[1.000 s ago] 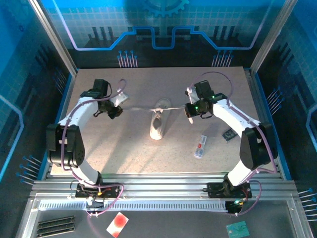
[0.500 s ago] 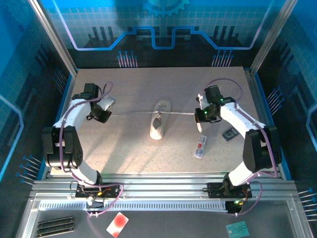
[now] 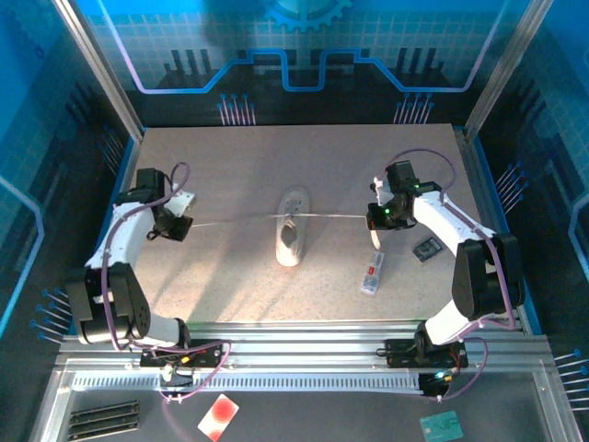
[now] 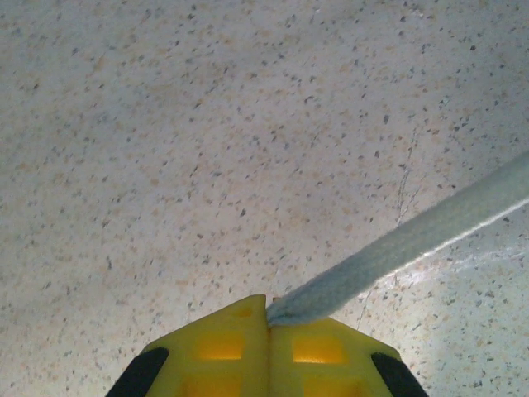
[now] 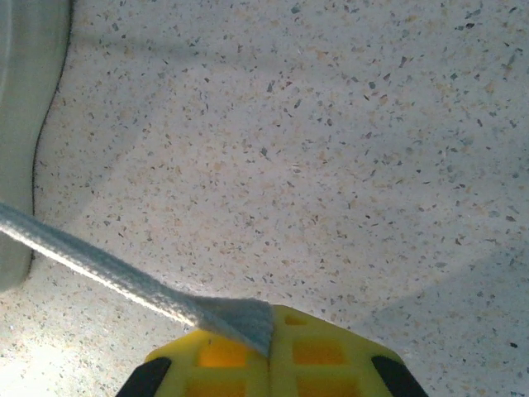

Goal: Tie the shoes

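Your left jaws are pinched shut on the end of one lace (image 4: 397,248). The yellow pads are pressed together and the white strap runs off up and to the right. Same deal on the other side: your right jaws are clamped on the other lace (image 5: 99,269), which heads off to the left. From above, both laces stretch in a near-straight line over the counter (image 3: 239,166). The sneaker (image 3: 291,226) sits in the middle, well apart from either set of jaws. A small flat white item with red marks (image 3: 372,273) and a small dark square thing (image 3: 426,248) lie on the near side of the right lace, apart from it.
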Available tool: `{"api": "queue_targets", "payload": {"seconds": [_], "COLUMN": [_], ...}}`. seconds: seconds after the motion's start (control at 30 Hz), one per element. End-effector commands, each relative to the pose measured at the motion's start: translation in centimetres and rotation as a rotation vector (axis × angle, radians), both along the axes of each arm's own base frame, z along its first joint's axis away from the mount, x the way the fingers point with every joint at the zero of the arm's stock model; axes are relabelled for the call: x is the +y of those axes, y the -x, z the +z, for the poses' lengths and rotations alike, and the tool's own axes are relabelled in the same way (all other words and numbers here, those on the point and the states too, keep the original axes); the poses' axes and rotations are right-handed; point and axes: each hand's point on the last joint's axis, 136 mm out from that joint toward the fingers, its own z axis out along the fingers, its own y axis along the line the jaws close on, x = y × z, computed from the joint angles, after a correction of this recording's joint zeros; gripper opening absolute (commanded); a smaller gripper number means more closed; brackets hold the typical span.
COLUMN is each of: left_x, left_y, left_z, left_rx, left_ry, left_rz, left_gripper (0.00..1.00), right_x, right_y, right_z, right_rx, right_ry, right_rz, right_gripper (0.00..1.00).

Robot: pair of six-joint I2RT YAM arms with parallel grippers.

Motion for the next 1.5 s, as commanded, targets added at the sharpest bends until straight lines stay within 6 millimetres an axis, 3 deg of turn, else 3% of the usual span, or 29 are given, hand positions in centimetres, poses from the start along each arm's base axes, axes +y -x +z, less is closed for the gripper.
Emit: {"api": "queue_targets", "payload": {"seconds": [0.0,0.07,0.1,0.17,0.23,0.27,0.43,0.5,0.57,0.63,0.77,0.87,1.03,1.23,1.4,1.47], "left_x": [0.9,0.3,-0.2,-1.0,-1.6,-1.8,-3.2,-5.5,-9.1,-12.4,-14.7,-15.2,-16.7,-18.7,-18.1,-17.7], "left_y": [1.2,1.2,1.2,1.0,0.9,0.9,0.9,0.7,1.0,1.8,0.0,-2.1,-2.9,-4.4,-5.5,-5.7], "left_z": [-0.1,-0.1,-0.1,0.2,0.8,1.1,2.7,3.7,4.2,3.2,1.2,-0.6,-4.4,-7.4,-9.6,-9.8], "left_rx": [0.005,0.001,-0.007,-0.036,-0.063,-0.076,-0.158,-0.220,-0.271,-0.270,-0.216,-0.121,0.035,0.079,0.173,0.178], "left_ry": [-0.014,0.012,0.033,0.067,0.093,0.099,0.130,0.187,0.233,0.190,0.132,0.113,0.081,0.081,0.058,0.045], "left_rz": [0.052,0.025,0.005,-0.028,-0.044,-0.050,-0.120,-0.223,-0.415,-0.649,-0.770,-0.753,-0.808,-0.836,-0.773,-0.767], "left_gripper": [0.00,0.00,0.00,0.15,0.38,0.43,0.49,0.51,0.55,0.60,0.63,0.63,0.65,0.67,0.67,0.59], "right_x": [-1.2,-0.6,-0.1,0.7,1.8,2.5,5.8,7.3,8.9,9.9,10.7,11.6,12.4,12.4,12.2,12.2], "right_y": [0.8,0.4,0.1,-0.4,-0.7,-0.8,-0.8,-0.7,-0.4,0.0,0.8,1.8,2.3,2.5,2.4,2.3], "right_z": [-0.3,0.5,1.1,2.3,3.6,4.1,5.7,5.9,5.6,4.7,2.0,0.7,-0.4,-2.4,-3.5,-3.7], "right_rx": [0.033,0.004,-0.016,-0.050,-0.075,-0.086,-0.164,-0.195,-0.223,-0.238,-0.204,-0.186,-0.189,-0.125,-0.083,-0.075], "right_ry": [0.026,0.005,-0.007,-0.007,0.003,0.007,0.036,0.029,0.032,0.071,0.128,0.068,0.012,0.022,0.040,0.042], "right_rz": [-0.013,0.011,0.031,0.080,0.143,0.175,0.315,0.387,0.475,0.557,0.648,0.705,0.724,0.736,0.743,0.744], "right_gripper": [0.00,0.00,0.07,0.20,0.33,0.36,0.44,0.45,0.46,0.48,0.52,0.55,0.59,0.62,0.65,0.65]}}
